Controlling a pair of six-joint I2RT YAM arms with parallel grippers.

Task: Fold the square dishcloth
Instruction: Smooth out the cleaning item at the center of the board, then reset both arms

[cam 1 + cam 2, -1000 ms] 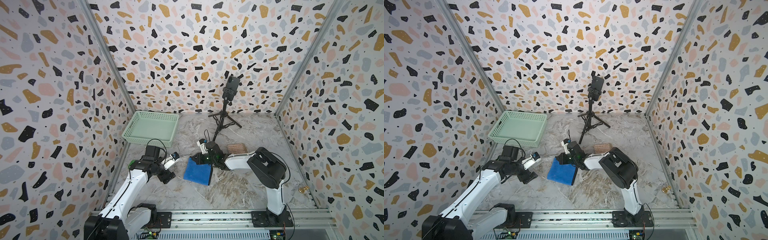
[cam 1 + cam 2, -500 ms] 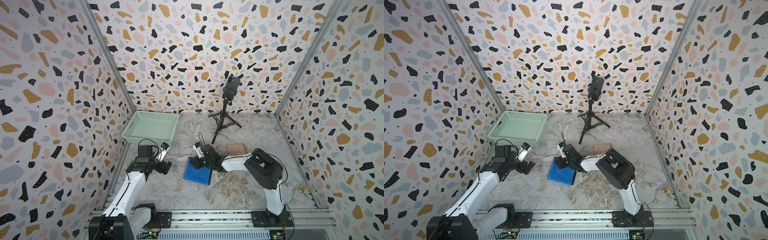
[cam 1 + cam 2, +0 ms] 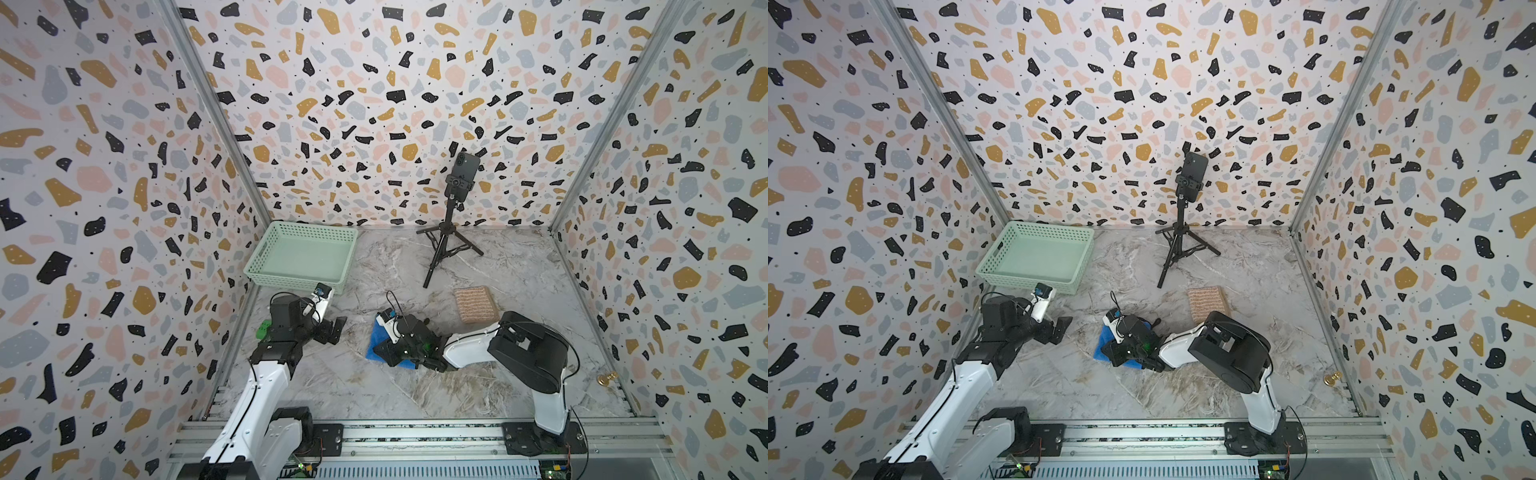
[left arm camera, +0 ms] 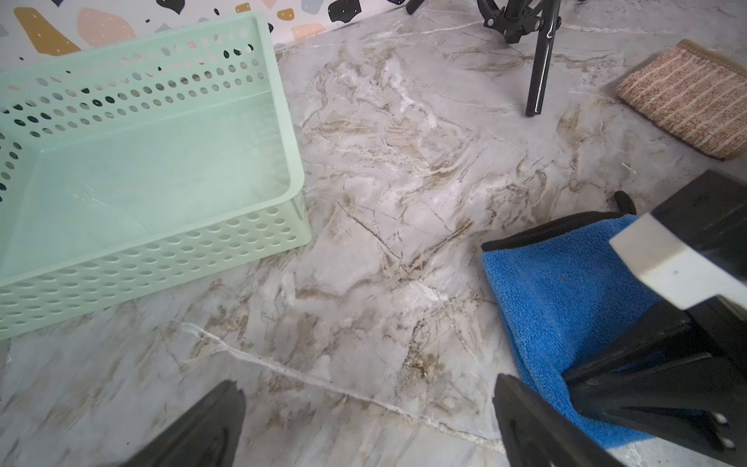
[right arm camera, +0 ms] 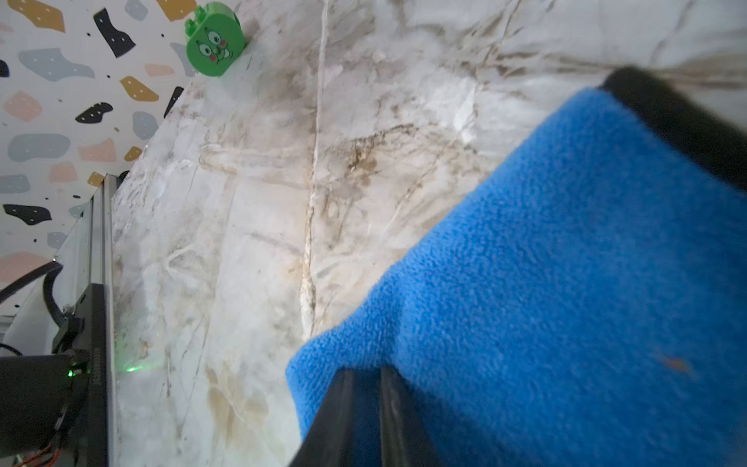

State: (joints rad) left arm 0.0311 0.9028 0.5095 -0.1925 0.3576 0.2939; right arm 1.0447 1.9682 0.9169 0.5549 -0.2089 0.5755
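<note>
Since the left gripper withdrew from the dishcloth, it gapes wide and empty. The right gripper sits barely parted atop the cloth — grip unclear. One dishcloth, one basket, one tan pad.

Three walls in white terrazzo print with chips of black, ochre, pink and grey. Bare aluminium corner posts at the joins. Underfoot, the floor is a grey marble-look sheet with brown veining. Black tripod holding a dark phone stands near the back wall. Left of the tripod, a mint-green perforated plastic basket. Well in front of the tripod, a slotted aluminium rail. Light is even and soft.
</note>
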